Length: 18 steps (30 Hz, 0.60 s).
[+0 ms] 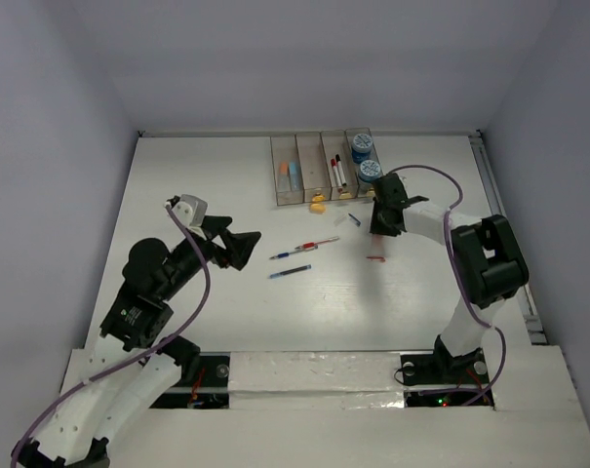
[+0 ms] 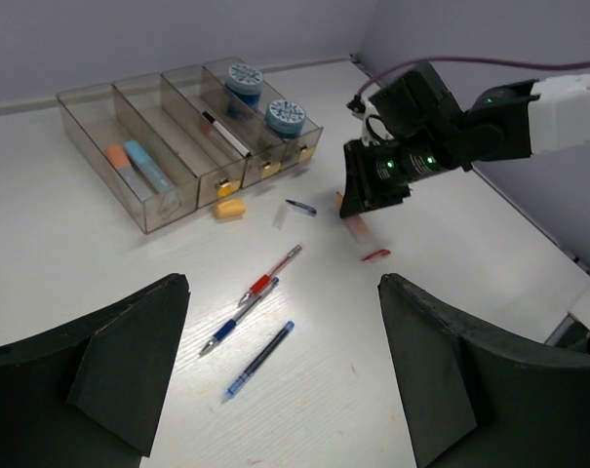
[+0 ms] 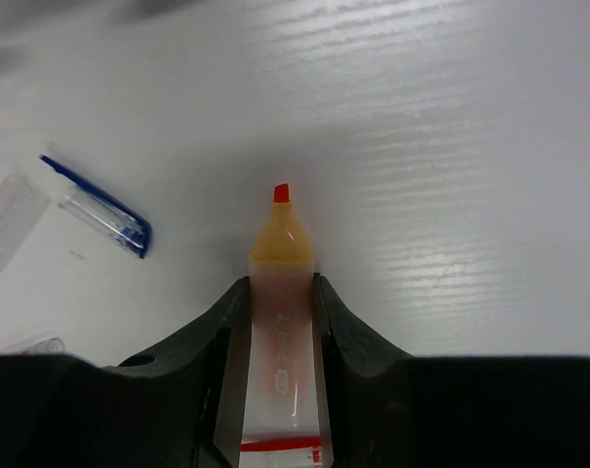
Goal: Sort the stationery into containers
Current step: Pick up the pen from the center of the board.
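White tabletop point(image 1: 197, 195) is seen under grey walls. An orange highlighter point(image 3: 278, 331), judged light, stiff and smooth, is pinched at mid-barrel by the right gripper point(image 3: 278, 285), low over the table and near the containers point(image 2: 168, 210). Its bare tip may leave marks. The left gripper point(image 2: 283, 322) is held spread above three pens point(image 2: 265, 288). Four containers and two rolls point(image 2: 244, 76) are counted.

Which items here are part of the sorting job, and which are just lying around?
Job: bins, highlighter in right pincer, red pen, blue pens, yellow eraser.
Lying about, probably: clear cap, red cap, purple cable.
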Tool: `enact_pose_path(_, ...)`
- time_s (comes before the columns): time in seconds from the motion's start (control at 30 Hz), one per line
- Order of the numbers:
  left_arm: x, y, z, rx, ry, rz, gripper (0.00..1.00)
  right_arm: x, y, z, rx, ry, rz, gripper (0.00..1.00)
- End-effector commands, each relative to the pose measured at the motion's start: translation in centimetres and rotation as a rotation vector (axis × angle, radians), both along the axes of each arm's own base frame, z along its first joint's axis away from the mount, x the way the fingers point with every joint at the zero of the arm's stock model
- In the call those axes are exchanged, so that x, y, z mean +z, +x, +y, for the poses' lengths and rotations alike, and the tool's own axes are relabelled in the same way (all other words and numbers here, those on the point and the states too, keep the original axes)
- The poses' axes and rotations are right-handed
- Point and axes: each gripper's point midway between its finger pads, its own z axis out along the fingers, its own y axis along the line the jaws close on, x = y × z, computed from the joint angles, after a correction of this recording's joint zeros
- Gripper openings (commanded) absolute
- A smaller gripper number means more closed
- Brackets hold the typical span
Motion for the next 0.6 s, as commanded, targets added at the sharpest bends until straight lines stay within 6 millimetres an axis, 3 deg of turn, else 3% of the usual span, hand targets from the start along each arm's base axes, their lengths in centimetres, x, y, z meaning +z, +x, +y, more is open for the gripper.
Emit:
enact_pose_path(0.0,0.4,-0.3,-1.8,-0.098,-0.014,-0.013,0.76,5.7,3.8,1.2,0.013,0.059,-0.233,0.19)
enact_pose_path(0.1,-0.5,0.0,-2.3,-0.118,-0.003,0.021,0.75,9.1,4.2,1.9,0.038,0.119,-0.341,0.17)
enact_pose_path(0.13,-0.9,0.3,-2.5,-0.121,0.003,0.041,0.74,11.2,3.9,2.7,0.053,0.151,-0.389,0.17)
enact_pose_path(0.23,-2.2,0.7,-3.3,-0.142,0.017,0.096,0.72,14.7,3.0,6.2,0.128,0.224,-0.47,0.16)
enact_pose_path(0.47,-3.9,1.7,-4.1,-0.182,0.01,0.181,0.69,23.9,-1.4,18.7,0.365,0.455,-0.677,0.19)
enact_pose_path(0.5,-4.0,1.8,-4.1,-0.179,0.008,0.187,0.69,24.2,-2.5,20.9,0.408,0.485,-0.677,0.19)
enact_pose_path(0.57,-4.2,2.2,-3.8,-0.162,0.008,0.194,0.69,26.5,-3.1,23.1,0.433,0.542,-0.732,0.19)
